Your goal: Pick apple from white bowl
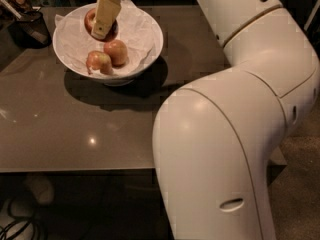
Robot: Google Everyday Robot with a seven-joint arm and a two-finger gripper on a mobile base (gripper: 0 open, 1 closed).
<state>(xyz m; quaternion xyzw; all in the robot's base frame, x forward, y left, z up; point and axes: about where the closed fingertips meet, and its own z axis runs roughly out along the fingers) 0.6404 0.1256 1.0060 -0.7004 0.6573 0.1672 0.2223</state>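
The white bowl [145, 46] lined with crumpled white paper stands at the table's back left. My gripper [102, 28] hangs over the bowl's far side, shut on a red apple [90, 20] and holding it above the paper. The cream finger [106, 15] covers most of that apple, so no sticker shows. Two other red-yellow apples [116, 51] [98, 61] lie in the bowl's bottom.
A dark mesh basket [31, 26] with utensils sits at the far left edge of the brown table [75, 129]. My large white arm [225, 134] fills the right half of the view. Cables lie on the floor at the lower left.
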